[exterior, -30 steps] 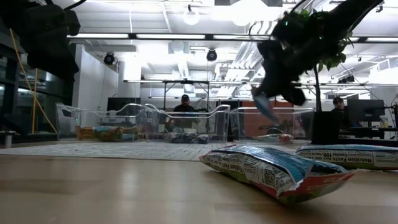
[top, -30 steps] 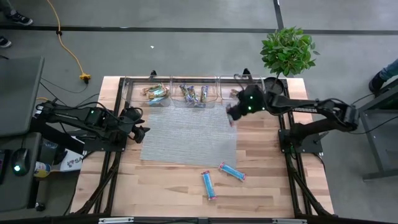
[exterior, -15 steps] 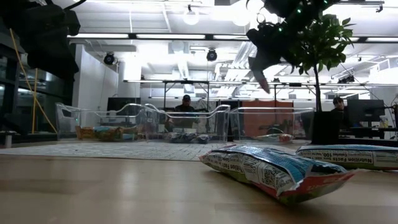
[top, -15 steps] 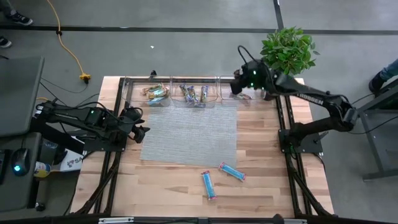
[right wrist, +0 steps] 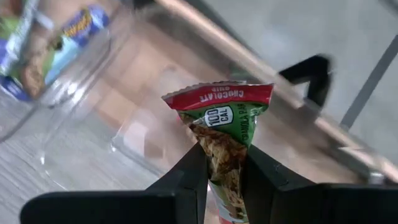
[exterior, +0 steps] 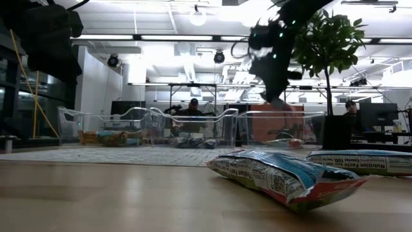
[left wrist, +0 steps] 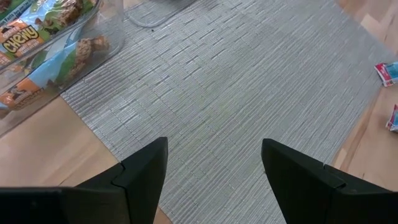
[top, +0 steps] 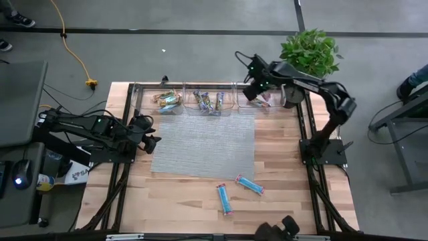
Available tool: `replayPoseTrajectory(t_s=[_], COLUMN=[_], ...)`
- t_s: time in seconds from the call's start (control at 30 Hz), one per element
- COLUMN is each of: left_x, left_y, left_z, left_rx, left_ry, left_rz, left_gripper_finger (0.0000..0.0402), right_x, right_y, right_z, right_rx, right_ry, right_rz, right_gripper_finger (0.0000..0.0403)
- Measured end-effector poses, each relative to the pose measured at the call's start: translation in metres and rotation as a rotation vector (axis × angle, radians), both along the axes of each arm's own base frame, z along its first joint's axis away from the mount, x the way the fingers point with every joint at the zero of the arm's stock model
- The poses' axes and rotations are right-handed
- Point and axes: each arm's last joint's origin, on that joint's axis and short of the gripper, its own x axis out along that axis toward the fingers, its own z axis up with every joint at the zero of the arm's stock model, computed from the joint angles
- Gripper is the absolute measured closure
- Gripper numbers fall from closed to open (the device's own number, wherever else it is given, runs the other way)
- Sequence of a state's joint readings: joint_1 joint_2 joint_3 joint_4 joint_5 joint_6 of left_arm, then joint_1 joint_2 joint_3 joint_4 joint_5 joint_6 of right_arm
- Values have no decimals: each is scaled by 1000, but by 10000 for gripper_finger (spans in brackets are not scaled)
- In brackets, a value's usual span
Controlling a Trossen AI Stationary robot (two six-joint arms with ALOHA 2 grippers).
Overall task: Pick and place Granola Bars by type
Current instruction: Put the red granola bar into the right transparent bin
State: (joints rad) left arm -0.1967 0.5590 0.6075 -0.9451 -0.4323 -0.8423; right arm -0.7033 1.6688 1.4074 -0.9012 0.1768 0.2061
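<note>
A grey woven mat [top: 202, 144] covers the table's middle. The left gripper [left wrist: 214, 168] waits above its left edge, fingers spread. The right gripper [right wrist: 224, 163], over the rightmost clear bin [top: 257, 100], pinches a green-and-red granola bar [right wrist: 222, 124].

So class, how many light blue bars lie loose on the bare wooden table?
2: one light blue bar near the front edge, and another just right of it, below the grey mat. More may be hidden in the bins.

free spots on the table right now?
Grey mat is bare, from the bins down to the two blue bars. Wood beside those bars is also free. Crowded: bin row, right gripper holding a green bar above it.
</note>
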Motion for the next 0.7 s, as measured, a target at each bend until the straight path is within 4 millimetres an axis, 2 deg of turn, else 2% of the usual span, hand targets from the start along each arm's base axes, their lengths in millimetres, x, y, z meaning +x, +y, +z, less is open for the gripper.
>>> replayPoseTrajectory(t_s=[0.17, 0.3, 0.5, 0.7], left_x=[0, 0, 0, 0], left_y=[0, 0, 0, 0], left_z=[0, 0, 0, 0], left_rx=[-1, -1, -3, -3], left_ry=[0, 0, 0, 1], left_rz=[0, 0, -1, -1], left_gripper_finger=[145, 145, 145, 145], right_x=[12, 15, 16, 26], right_y=[-5, -6, -5, 5], right_z=[-23, -30, -27, -7], right_rx=[68, 85, 88, 30], right_ry=[43, 61, 35, -108], right_rz=[17, 38, 94, 198], right_gripper_finger=[336, 310, 251, 222])
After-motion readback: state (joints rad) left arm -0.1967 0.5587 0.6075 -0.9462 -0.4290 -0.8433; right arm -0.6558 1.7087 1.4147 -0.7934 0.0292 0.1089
